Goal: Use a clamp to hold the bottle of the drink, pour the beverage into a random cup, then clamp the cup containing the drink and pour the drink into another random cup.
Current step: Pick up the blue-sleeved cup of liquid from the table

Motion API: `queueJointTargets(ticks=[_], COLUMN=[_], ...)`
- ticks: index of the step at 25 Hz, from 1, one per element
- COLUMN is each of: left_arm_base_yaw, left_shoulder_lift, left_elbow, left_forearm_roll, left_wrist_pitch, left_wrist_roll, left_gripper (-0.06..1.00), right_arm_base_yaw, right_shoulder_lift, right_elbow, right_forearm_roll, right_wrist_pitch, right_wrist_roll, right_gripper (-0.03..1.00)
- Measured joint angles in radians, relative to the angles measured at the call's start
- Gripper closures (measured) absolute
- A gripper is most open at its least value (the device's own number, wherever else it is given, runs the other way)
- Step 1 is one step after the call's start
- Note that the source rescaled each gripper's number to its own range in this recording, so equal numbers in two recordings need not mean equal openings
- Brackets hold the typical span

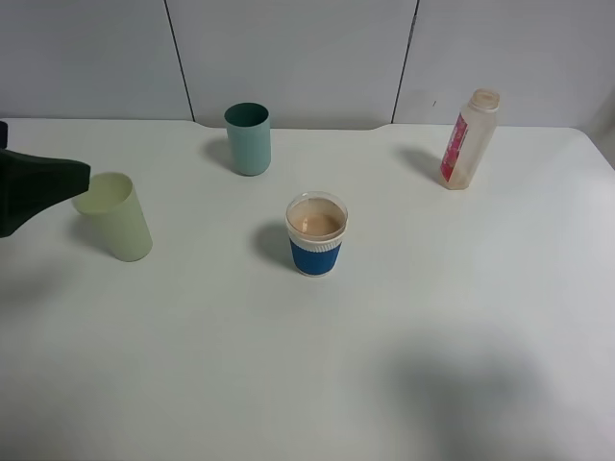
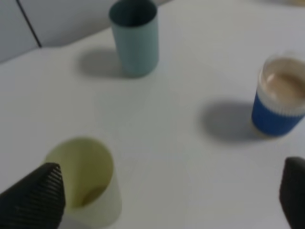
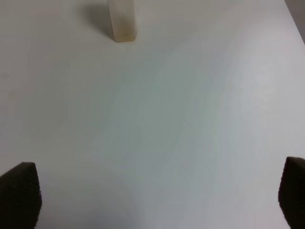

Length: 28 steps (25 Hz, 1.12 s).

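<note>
One of the two pours looks done, judging by how things lie on the desk (image 1: pixel 432 317). Both pairs of fingers are spread with nothing between them. The left fingers (image 2: pixel 38 195) hang with the pale green tumbler (image 2: pixel 86 181) just beside one of them, and the right fingers (image 3: pixel 21 191) hover over bare surface. The bottle (image 1: pixel 468 139) stands upright, well ahead of the right fingers, ungripped and seemingly drained. The teal tumbler (image 1: pixel 249 139) stands far ahead of the left fingers; its dark inside shows no drink. The blue-banded cup (image 1: pixel 316 235), ahead of the left fingers and off toward their other side, holds the beverage (image 1: pixel 315 223). What is left, I judge, is to grasp that cup and tip it into the teal tumbler.
</note>
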Motion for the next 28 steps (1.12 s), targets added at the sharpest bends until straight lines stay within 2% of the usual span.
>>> queueJointTargets(ticks=[4,5,6,7,9,12,15,17,19,22,24,28], left_arm_base_yaw=[-0.104,-0.104,-0.161,-0.193,-0.215,-0.222,-0.222,-0.223,-0.223,-0.223,-0.223,-0.239], left_shoulder_lift=[0.046,0.046,0.088,0.125,0.174,0.270,0.303,0.350,0.409,0.455,0.501,0.535], left_elbow=[0.000,0.000,0.000,0.000,0.000,0.000,0.000,0.000,0.000,0.001,0.001,0.007], left_forearm_roll=[0.143,0.143,0.218,0.258,0.296,0.323,0.340,0.385,0.499,0.581,0.609,0.614], left_wrist_pitch=[-0.097,-0.097,-0.163,-0.213,-0.263,-0.340,-0.356,-0.377,-0.426,-0.477,-0.510,-0.533], left_wrist_roll=[-0.162,-0.162,-0.249,-0.302,-0.346,-0.376,-0.382,-0.417,-0.539,-0.646,-0.697,-0.704], left_gripper=[0.27,0.27,0.27,0.27,0.27,0.27,0.27,0.27,0.27,0.27,0.27,0.27], right_arm_base_yaw=[0.000,0.000,0.000,0.000,0.000,0.000,0.000,0.000,0.000,0.000,0.000,0.000], right_shoulder_lift=[0.000,0.000,0.000,0.000,0.000,0.000,0.000,0.000,0.000,0.000,0.000,0.000], right_elbow=[0.000,0.000,0.000,0.000,0.000,0.000,0.000,0.000,0.000,0.000,0.000,0.000], right_forearm_roll=[0.000,0.000,0.000,0.000,0.000,0.000,0.000,0.000,0.000,0.000,0.000,0.000], right_wrist_pitch=[0.000,0.000,0.000,0.000,0.000,0.000,0.000,0.000,0.000,0.000,0.000,0.000], right_wrist_roll=[0.000,0.000,0.000,0.000,0.000,0.000,0.000,0.000,0.000,0.000,0.000,0.000], right_gripper=[-0.03,-0.03,-0.03,-0.03,-0.03,-0.03,-0.03,-0.03,-0.03,-0.03,-0.03,-0.03])
